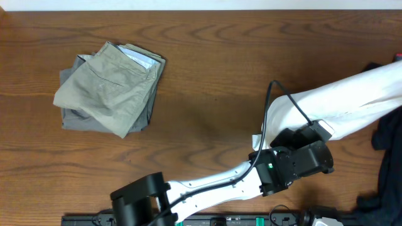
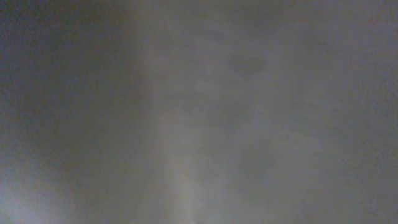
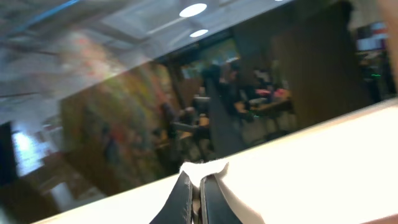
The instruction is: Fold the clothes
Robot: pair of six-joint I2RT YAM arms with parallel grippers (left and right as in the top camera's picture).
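Note:
The clothes are a white T-shirt (image 1: 352, 100), stretched in the air from the right edge down toward the table's middle front. My left gripper (image 1: 314, 130) sits at the shirt's lower end with its fingers hidden in the fabric, and it is shut there. Pale blurred cloth (image 2: 199, 112) fills the whole left wrist view. My right gripper (image 3: 200, 180) is out of the overhead view. In its own view it is shut on a fold of the white T-shirt (image 3: 311, 162), a small tuft of which pokes out past the fingertips.
A folded pile of khaki and grey trousers (image 1: 110, 88) lies at the back left of the wooden table (image 1: 207, 63). A black garment (image 1: 386, 157) hangs at the right edge. A black cable (image 1: 270, 107) loops above the left arm's wrist.

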